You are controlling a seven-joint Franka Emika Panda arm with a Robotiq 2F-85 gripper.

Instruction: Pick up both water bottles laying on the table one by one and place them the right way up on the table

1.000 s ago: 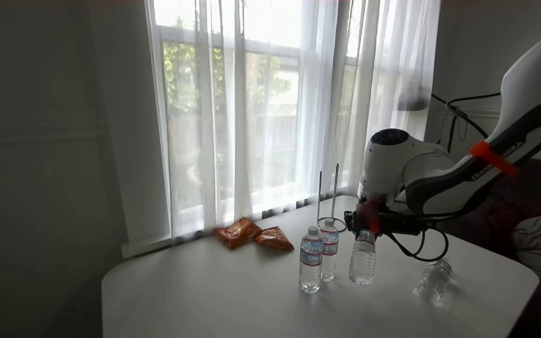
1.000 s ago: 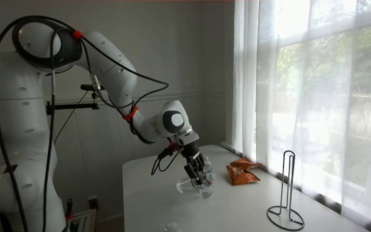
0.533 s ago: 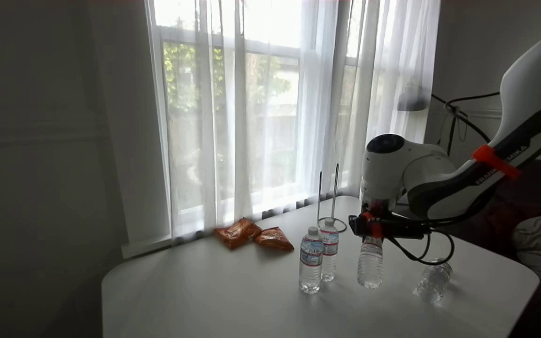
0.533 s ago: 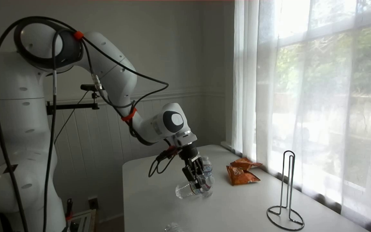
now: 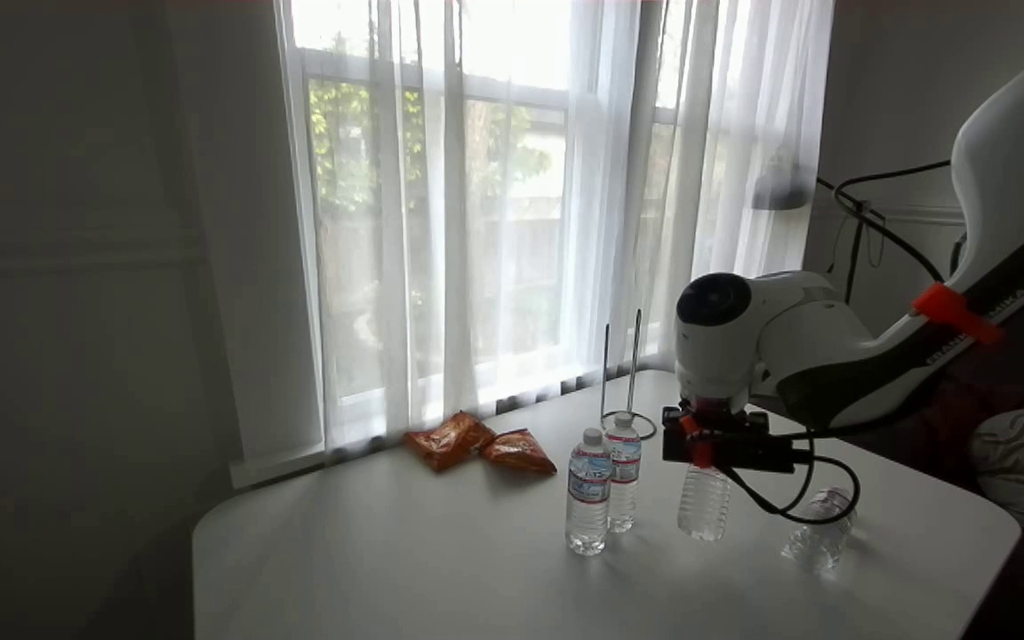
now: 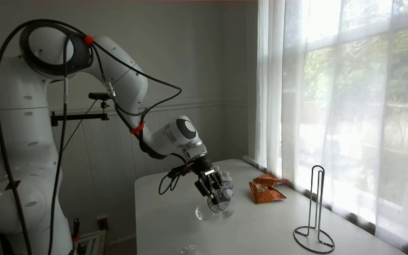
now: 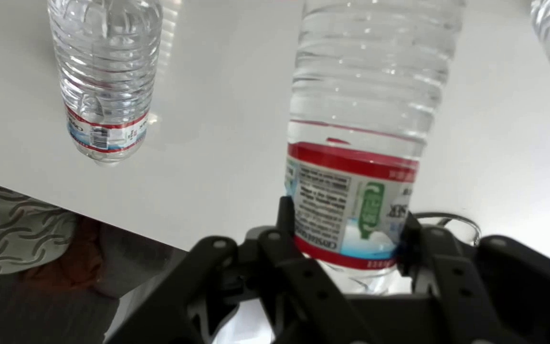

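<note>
My gripper (image 6: 215,195) is shut on a clear water bottle (image 6: 204,211), its fingers on both sides of the label in the wrist view (image 7: 356,200). The held bottle leans in an exterior view, cap up and base low over the white table (image 6: 260,230); whether the base touches the table I cannot tell. In an exterior view the camera mount hides the held bottle's (image 5: 704,507) upper part. Another water bottle (image 5: 819,533) lies on its side, also showing in the wrist view (image 7: 105,81). Two similar bottles (image 5: 588,493) (image 5: 624,471) stand upright close together.
Two orange packets (image 5: 452,442) (image 5: 519,452) lie near the window side. A wire stand (image 6: 313,233) is on the table, its ring partly showing in the wrist view (image 7: 463,222). The standing bottles are close beside the held one. Cables hang from the wrist.
The held bottle has turned from nearly flat to more upright. In an exterior view the wrist has moved left and slightly down with it. The other bottles have not moved.
</note>
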